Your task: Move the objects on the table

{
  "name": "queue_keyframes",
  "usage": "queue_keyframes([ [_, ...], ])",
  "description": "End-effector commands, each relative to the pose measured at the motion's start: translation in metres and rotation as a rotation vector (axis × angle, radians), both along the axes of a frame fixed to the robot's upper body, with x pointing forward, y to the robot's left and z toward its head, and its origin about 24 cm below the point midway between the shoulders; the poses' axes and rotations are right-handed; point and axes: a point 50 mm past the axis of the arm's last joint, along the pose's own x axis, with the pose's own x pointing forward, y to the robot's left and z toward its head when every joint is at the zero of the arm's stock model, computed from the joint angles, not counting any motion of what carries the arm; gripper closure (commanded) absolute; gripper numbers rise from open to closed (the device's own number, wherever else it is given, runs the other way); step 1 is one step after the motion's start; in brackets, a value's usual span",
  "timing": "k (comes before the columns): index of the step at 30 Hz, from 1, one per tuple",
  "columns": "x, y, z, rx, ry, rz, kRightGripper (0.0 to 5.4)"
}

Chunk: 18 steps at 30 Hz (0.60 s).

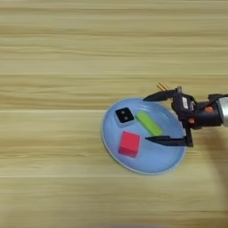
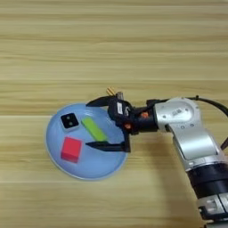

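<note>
Jaws spread wide and empty: the gripper [image 2: 96, 124] hangs over the right part of the plate [image 1: 156, 165], one finger [image 2: 99, 102] at the far rim, the other finger [image 2: 106, 146] over the plate's floor, the green bar [image 1: 149, 123] lying between and slightly left of them. The red cube [image 1: 129, 144] and black-and-white cube [image 1: 124, 115] rest farther left on the plate. The stick [image 1: 162, 86] lies on the tabletop [image 1: 53, 67] just behind the rim. A clean grasp of the bar probably requires centring it between the fingers before closing.
</note>
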Motion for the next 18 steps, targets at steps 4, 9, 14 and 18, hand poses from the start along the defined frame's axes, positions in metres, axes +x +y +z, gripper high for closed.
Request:
queue_keyframes([
  [4,0.028,0.0,0.046,0.128,-0.2,-0.139,0.05],
  [9,0.05,-0.005,0.059,0.18,-0.267,-0.314,0.05],
  [14,0.055,-0.006,0.055,0.127,-0.299,-0.349,0.05],
  [18,0.063,-0.01,0.049,0.05,-0.332,-0.427,0.05],
])
